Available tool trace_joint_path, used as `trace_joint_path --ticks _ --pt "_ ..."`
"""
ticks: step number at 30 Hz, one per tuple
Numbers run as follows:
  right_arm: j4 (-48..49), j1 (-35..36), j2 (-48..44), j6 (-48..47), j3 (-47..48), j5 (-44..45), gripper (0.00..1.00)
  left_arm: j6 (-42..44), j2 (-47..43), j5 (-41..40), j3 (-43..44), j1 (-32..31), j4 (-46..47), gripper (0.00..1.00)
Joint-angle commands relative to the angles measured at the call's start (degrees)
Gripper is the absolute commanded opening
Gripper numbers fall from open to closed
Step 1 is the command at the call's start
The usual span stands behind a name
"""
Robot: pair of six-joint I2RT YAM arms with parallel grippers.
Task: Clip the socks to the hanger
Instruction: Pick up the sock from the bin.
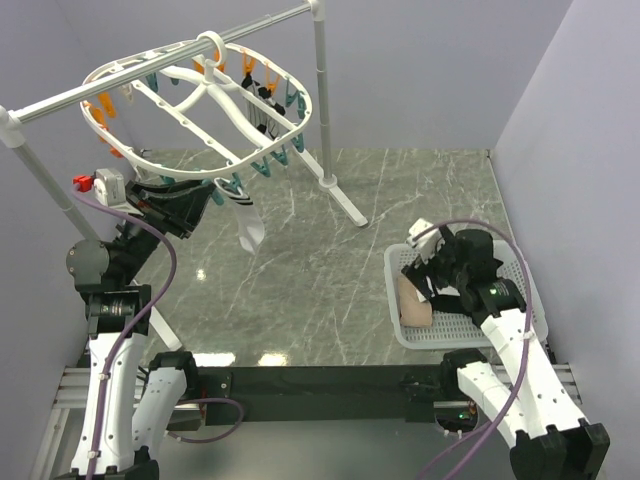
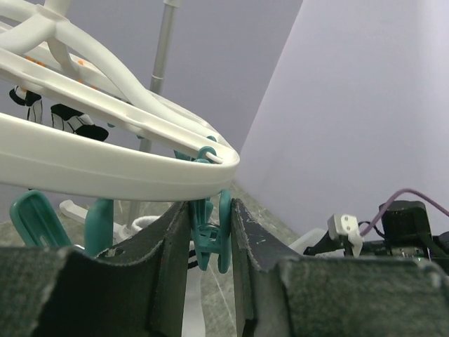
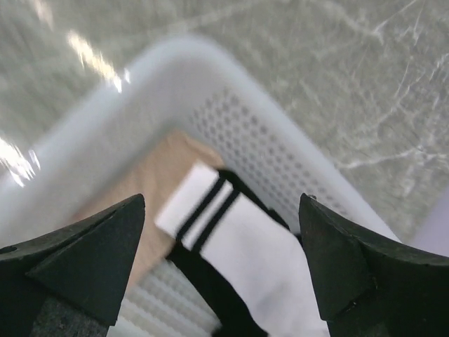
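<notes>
Lavender walls are closing in a grey marble table, and you're seeing the silver rail running across the back left with the white oval hanger hanging from it by its hook. Orange and teal clips are dangling all round its rim. Striped socks are hanging at the far side of the frame, and a white sock with dark bands is drooping below the near rim, just beside your left arm's tip.

Your left gripper is reaching up under that near rim. In the wrist view its two padded fingers are pressing together on a teal clip, squeezing it from both sides right under the white frame.

Over on the right, your right gripper is hovering above the white lattice basket at the table's right edge. Its jaws are standing spread wide and holding nothing. Below them in the basket, a pinkish-beige sock is lying toward the left, a white sock with thin black stripes is resting partly over it, and black fabric is showing around the white one's edge. The wrist picture is blurring a little, so you can't be telling the socks' folds apart
</notes>
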Motion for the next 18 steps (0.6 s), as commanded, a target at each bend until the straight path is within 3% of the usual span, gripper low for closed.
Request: trace_joint_path --ticks 1,6,9,18 --pt "-7.23 0.15 -2.63 -19.74 -1.09 3.47 0.96 0.51 -0.14 -2.04 -0.12 0.64 1.96 0.3" --pt "-17.08 0.15 -7.89 -24.84 -2.22 4.07 0.98 -0.19 -0.58 -1.6 -0.83 0.64 2.75 0.3" --pt "-17.36 0.15 -10.62 -29.41 -6.43 6.36 0.98 -0.46 -0.49 -1.34 -1.0 0.64 3.19 0.3" --pt "-3.75 0.24 -11.6 -32.05 -14.98 6.19 1.0 -0.46 -0.05 -1.25 -0.65 0.64 2.93 0.3"
